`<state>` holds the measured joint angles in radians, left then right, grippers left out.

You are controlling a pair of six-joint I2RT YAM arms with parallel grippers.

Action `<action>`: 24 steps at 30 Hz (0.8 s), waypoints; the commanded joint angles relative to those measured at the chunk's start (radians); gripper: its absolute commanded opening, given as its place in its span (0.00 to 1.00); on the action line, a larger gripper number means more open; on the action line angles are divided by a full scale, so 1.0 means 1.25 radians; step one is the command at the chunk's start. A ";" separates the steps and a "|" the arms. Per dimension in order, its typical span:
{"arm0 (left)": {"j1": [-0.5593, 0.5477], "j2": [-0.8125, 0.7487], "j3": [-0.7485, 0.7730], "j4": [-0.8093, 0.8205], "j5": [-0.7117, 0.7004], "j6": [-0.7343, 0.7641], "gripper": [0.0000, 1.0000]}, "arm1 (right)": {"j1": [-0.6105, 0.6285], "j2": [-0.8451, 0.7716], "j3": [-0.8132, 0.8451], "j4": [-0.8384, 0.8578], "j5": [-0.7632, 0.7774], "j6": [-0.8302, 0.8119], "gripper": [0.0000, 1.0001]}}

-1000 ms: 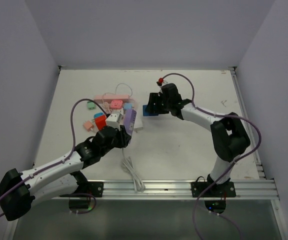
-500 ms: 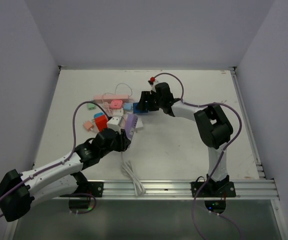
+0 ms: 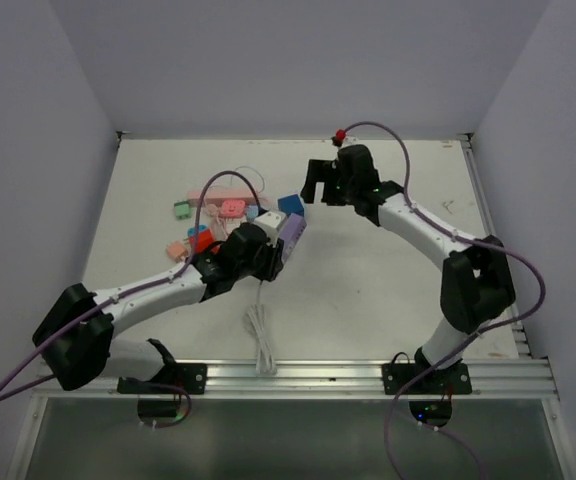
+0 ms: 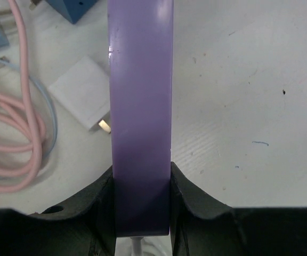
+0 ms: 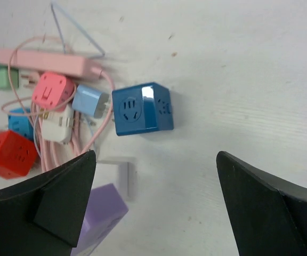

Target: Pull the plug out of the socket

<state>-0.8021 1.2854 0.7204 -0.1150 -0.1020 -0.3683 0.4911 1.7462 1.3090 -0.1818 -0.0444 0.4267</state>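
Note:
My left gripper (image 3: 264, 252) is shut on one end of a purple socket strip (image 3: 289, 235), which fills the left wrist view (image 4: 140, 106) between the black fingers (image 4: 97, 205). A white plug (image 4: 83, 98) lies on the table just left of the strip, apart from it, with a metal prong showing. The right wrist view shows it too (image 5: 119, 175). A blue cube adapter (image 3: 290, 205) sits free on the table beyond the strip (image 5: 142, 108). My right gripper (image 3: 315, 182) is open and empty, raised above and right of the blue cube (image 5: 156, 208).
A clutter of pink, red, green, light-blue and white adapters with pink cords (image 3: 218, 215) lies left of the strip, including a pink power strip (image 5: 49, 61). A white cord (image 3: 258, 328) trails toward the near rail. Walls close in the table's left, back and right.
My right gripper has let go of the blue cube and pulled back up and to the right. My left arm has carried the purple strip farther from the near edge and to the right.

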 commanded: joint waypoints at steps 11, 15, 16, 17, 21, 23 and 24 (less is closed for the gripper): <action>0.039 0.423 0.486 0.020 0.063 0.154 0.04 | -0.020 -0.463 -0.131 -0.247 0.378 0.051 0.99; 0.038 0.525 0.559 0.022 0.046 0.150 0.20 | -0.020 -0.571 -0.192 -0.266 0.389 0.057 0.99; 0.038 0.541 0.582 0.012 0.036 0.149 0.20 | -0.021 -0.606 -0.200 -0.275 0.391 0.059 0.99; 0.038 0.564 0.588 0.010 0.027 0.147 0.23 | -0.021 -0.621 -0.213 -0.283 0.391 0.060 0.99; 0.038 0.598 0.599 0.026 -0.024 0.146 0.34 | -0.021 -0.684 -0.237 -0.311 0.406 0.060 0.99; 0.038 0.610 0.599 0.028 -0.031 0.143 0.42 | -0.021 -0.712 -0.248 -0.316 0.407 0.060 0.99; 0.038 0.614 0.598 0.027 -0.034 0.139 0.45 | -0.020 -0.718 -0.252 -0.318 0.407 0.060 0.99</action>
<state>-0.7547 2.0483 1.4231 -0.1200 -0.1001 -0.1978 0.4644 0.8810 1.0073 -0.5591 0.4290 0.4892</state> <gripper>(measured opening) 0.427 0.987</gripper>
